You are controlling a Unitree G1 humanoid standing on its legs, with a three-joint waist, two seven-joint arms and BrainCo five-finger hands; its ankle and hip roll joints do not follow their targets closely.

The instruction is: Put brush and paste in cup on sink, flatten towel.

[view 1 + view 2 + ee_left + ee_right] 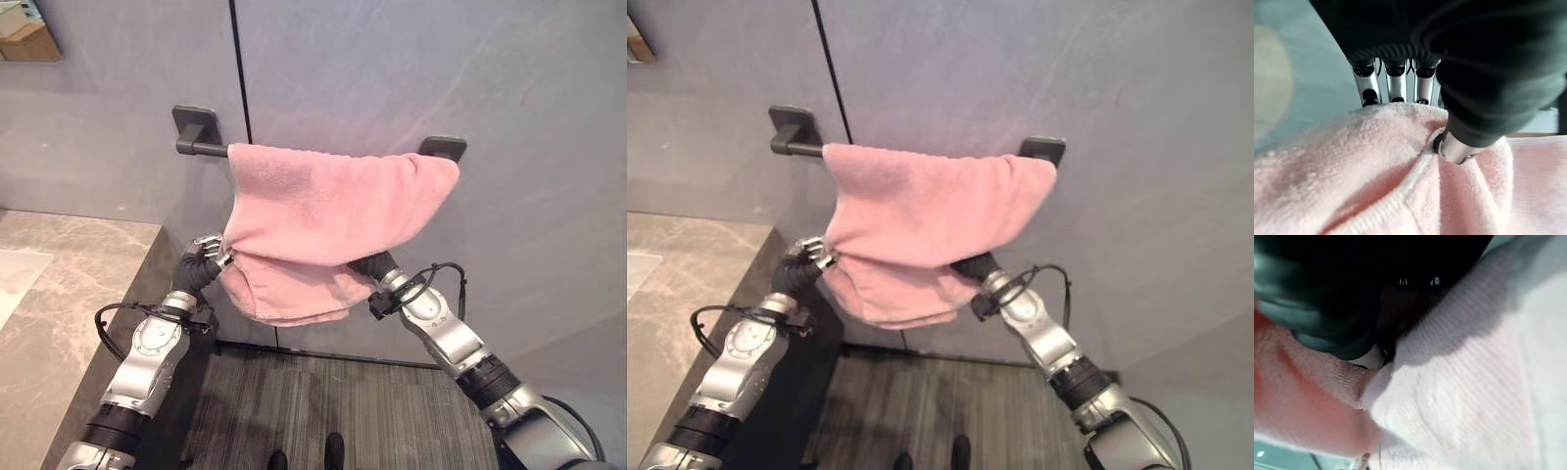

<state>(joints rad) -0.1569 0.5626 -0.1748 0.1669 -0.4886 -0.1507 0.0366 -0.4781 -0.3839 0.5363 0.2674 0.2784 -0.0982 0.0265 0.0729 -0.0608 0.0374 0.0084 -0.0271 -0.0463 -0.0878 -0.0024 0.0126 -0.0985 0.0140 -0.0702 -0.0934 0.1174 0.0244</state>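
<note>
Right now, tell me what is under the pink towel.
The pink towel drapes a dark wall bar, which shows bare at its left end. The left hand pinches the towel's left edge. The right hand reaches beneath it, its fingers covered by cloth.

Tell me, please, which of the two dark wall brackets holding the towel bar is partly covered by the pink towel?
The bracket on the robot's right: the pink terry towel is bunched against it, while the left bracket and a short stretch of dark metal bar stay bare.
</note>
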